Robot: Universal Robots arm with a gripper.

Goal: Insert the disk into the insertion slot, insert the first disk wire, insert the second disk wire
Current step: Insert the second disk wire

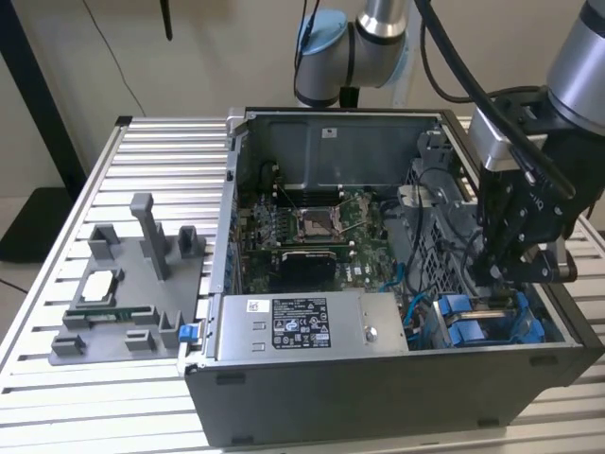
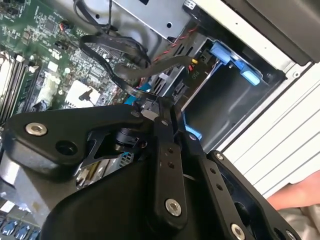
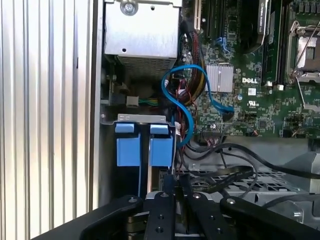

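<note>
My gripper (image 1: 504,276) reaches down into the open computer case (image 1: 312,383) at the exterior view's right, over the drive bay. In both wrist views its fingers (image 2: 162,130) lie pressed together. A black disk wire (image 2: 116,75) loops across the board and ends between the tips of the gripper (image 2: 156,106). Blue plastic (image 2: 193,134) shows right beside the tips; I cannot tell whether it is the disk's carrier. The disk's grey body is hidden. In the first wrist view the gripper (image 3: 176,181) sits just past two blue tabs (image 3: 145,150) on the bay's bracket.
An open bay slot (image 2: 225,107) with a blue fitting (image 2: 235,60) lies beside the tips. A blue cable (image 3: 187,95), other black wires (image 3: 225,150), the power supply (image 1: 312,326) and the motherboard (image 1: 312,227) crowd the case. A grey fixture (image 1: 132,293) stands on the slatted table.
</note>
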